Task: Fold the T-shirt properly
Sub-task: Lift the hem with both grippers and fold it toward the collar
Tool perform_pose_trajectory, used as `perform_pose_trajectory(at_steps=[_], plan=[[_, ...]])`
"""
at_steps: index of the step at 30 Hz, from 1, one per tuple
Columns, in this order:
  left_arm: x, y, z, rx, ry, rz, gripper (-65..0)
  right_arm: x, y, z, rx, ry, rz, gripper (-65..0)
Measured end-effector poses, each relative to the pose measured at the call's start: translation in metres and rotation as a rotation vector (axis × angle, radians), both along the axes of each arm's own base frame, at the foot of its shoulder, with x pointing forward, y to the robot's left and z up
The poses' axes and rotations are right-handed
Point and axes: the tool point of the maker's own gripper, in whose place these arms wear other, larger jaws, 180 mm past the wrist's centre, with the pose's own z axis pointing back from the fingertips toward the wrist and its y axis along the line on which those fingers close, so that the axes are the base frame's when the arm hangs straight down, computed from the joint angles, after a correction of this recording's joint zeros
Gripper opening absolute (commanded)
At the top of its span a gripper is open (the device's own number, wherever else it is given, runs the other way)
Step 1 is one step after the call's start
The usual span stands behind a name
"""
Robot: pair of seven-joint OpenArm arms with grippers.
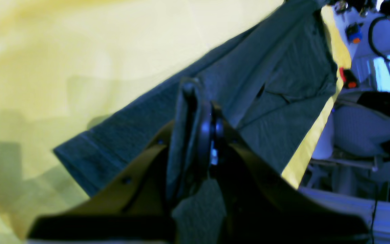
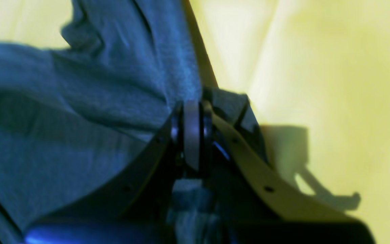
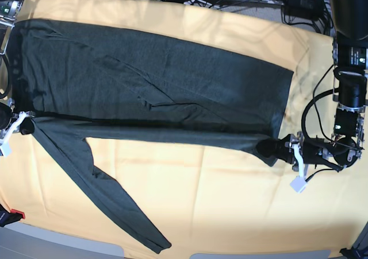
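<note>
Charcoal-green knit, the T-shirt (image 3: 155, 92) lies spread lengthwise across the pale yellow cloth (image 3: 230, 201) that covers the bench. Its body is folded over on itself along the long edge nearest the base camera. One long sleeve (image 3: 100, 193) trails off that edge toward the camera, lying flat and slanted on the yellow cloth.

Left gripper (image 3: 280, 148) sits at the shirt's hem-end corner. Its fingers (image 1: 185, 135) are pinched tight on a bunched fold of the knit, and in the left wrist view the fabric runs taut away from the pinch.

Right gripper (image 3: 24, 125) sits at the opposite end of the shirt, by the root of the trailing sleeve. Its fingers (image 2: 176, 125) are closed on a wad of the shirt fabric, with wrinkled cloth fanning out beside them.
</note>
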Motion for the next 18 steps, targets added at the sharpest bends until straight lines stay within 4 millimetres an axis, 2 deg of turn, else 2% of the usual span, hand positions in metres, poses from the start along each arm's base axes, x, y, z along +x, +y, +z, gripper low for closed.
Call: perform_pose_trajectory(at_steps=[5, 11, 14, 18], plan=[[-0.004, 0.001, -0.003, 0.012, 0.015, -0.012, -65.0, -0.002, 0.021, 0.013, 0.067, 0.006, 0.054, -65.0], [-0.005, 0.001, -0.004, 0.014, 0.017, -0.015, -65.0, -0.004, 0.026, 0.016, 0.075, 0.019, 0.075, -65.0], [-0.005, 0.001, -0.003, 0.015, 0.015, -0.018, -65.0, -0.009, 0.027, 0.011, 0.077, 0.032, 0.077, -65.0], [-0.004, -0.005, 0.005, 0.023, -0.017, -0.048, -65.0, -0.028, 0.021, -0.010, 0.042, 0.104, 0.069, -65.0]])
